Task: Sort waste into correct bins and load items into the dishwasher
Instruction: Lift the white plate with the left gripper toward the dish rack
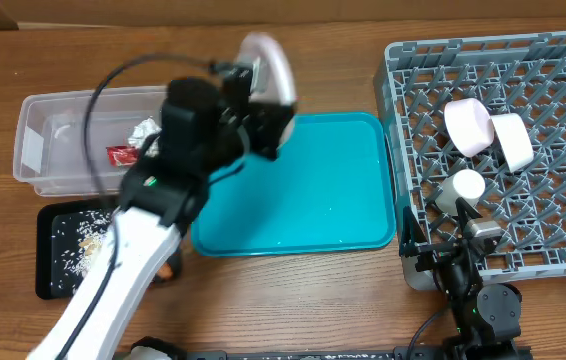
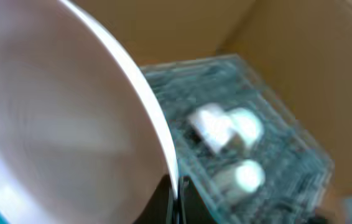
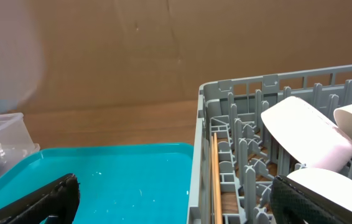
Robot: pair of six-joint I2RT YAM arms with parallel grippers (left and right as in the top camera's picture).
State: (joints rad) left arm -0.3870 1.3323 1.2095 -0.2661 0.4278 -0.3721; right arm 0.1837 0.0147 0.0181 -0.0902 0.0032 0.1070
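Note:
My left gripper (image 1: pixel 250 92) is shut on the rim of the round white plate (image 1: pixel 271 58), holding it tilted in the air over the teal tray's far edge. In the left wrist view the plate (image 2: pixel 58 118) fills the left side, with its edge pinched between the dark fingers (image 2: pixel 191 208). The grey dish rack (image 1: pixel 503 150) holds a pale pink bowl (image 1: pixel 468 125), a white bowl (image 1: pixel 511 140) and a small white cup (image 1: pixel 464 186). A wooden chopstick (image 3: pixel 215 180) lies along the rack's left wall. My right gripper (image 3: pixel 176 205) stands open and empty at the rack's near left corner.
The teal tray (image 1: pixel 293 185) lies bare between the bins and the rack. The clear tub (image 1: pixel 38 150) holds a red wrapper (image 1: pixel 123 154) and a white paper ball (image 1: pixel 146 129). The black tray (image 1: pixel 58 250) carries peanut shells. My left arm crosses both bins.

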